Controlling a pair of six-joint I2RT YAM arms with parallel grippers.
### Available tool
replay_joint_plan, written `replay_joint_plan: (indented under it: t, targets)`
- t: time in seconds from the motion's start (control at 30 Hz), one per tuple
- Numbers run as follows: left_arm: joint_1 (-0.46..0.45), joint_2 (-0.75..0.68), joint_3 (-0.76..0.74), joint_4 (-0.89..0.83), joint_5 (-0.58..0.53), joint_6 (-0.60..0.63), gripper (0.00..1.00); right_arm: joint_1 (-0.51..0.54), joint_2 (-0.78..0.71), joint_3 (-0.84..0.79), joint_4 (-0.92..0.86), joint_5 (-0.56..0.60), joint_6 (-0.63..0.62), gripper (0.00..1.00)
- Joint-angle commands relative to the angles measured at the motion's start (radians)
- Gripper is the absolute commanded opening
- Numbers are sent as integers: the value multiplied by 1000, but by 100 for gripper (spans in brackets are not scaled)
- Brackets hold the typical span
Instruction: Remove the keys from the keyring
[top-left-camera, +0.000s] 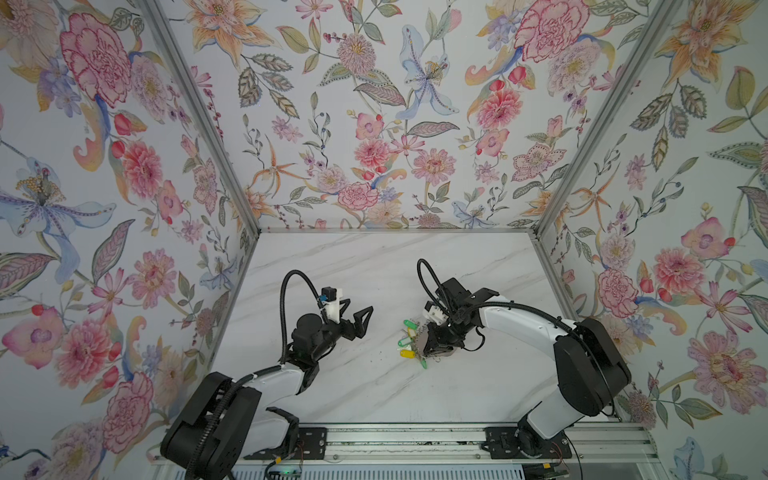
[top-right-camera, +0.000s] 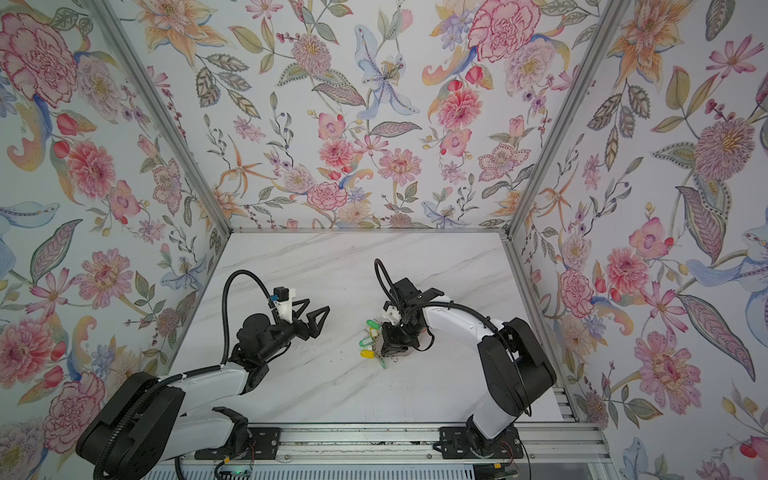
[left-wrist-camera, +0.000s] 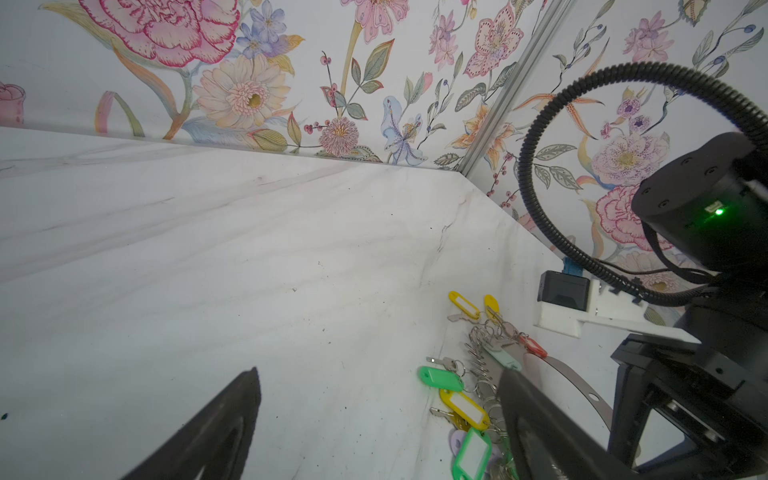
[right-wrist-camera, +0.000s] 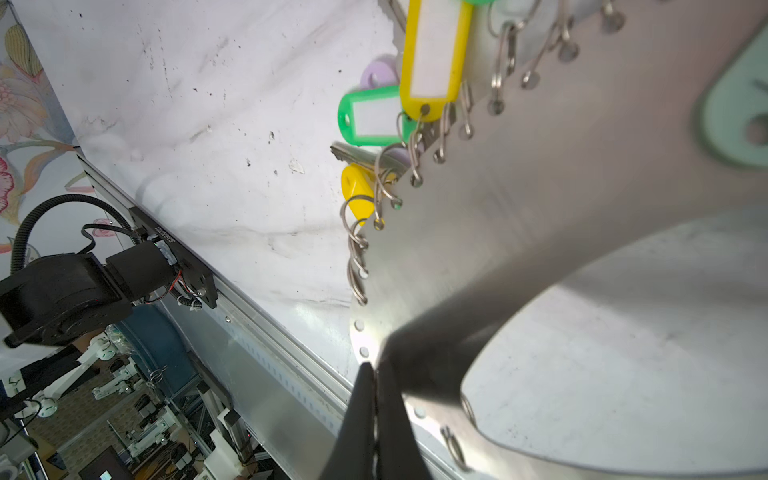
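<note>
The keyring (right-wrist-camera: 540, 187), a wide flat grey metal hoop with small wire rings along its rim, is pinched at its rim by my shut right gripper (right-wrist-camera: 376, 368). In both top views it shows right of the table's centre (top-left-camera: 420, 341) (top-right-camera: 379, 345), mostly hidden under the right gripper (top-left-camera: 428, 349) (top-right-camera: 386, 349). The keys hang in a bunch off its left side, with green tags (top-left-camera: 409, 323) (left-wrist-camera: 440, 377) and yellow tags (top-left-camera: 407, 354) (left-wrist-camera: 464, 409) (right-wrist-camera: 434, 58). My left gripper (top-left-camera: 360, 305) (top-right-camera: 318, 304) (left-wrist-camera: 378, 374) is open and empty, a short way left of the keys.
The white marble table (top-left-camera: 374, 266) is closed in by floral walls on three sides. An aluminium rail (top-left-camera: 415, 440) runs along its front edge and carries both arm bases. The right arm's black cable loop (left-wrist-camera: 540, 145) stands above the keys.
</note>
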Motion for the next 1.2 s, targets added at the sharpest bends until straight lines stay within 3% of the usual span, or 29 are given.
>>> replay_joint_plan:
  t: [0.0,0.23,0.53,0.8,1.03,1.17]
  targets:
    - [-10,-2,5,-5,-3,18,92,-5,19,45,-74,-33,-40,2]
    - [-15,-10,-4,-23,-31,-23,92,-29,10,71,-83,-34,-62,3]
    - [-87,-26,-112,69,79,-204,79,-51,-30,67,-56,-61,-74,3]
    - [-265,-55,-133,-9,11,-106,74,-54,-40,35,31,-109,-44,3]
    - [-334,120,-36,97,76,-19,66,-60,-65,30,58,-127,-27,3]
    - [-356,226,-20,272,120,-34,59,-64,-86,11,78,-136,-15,2]
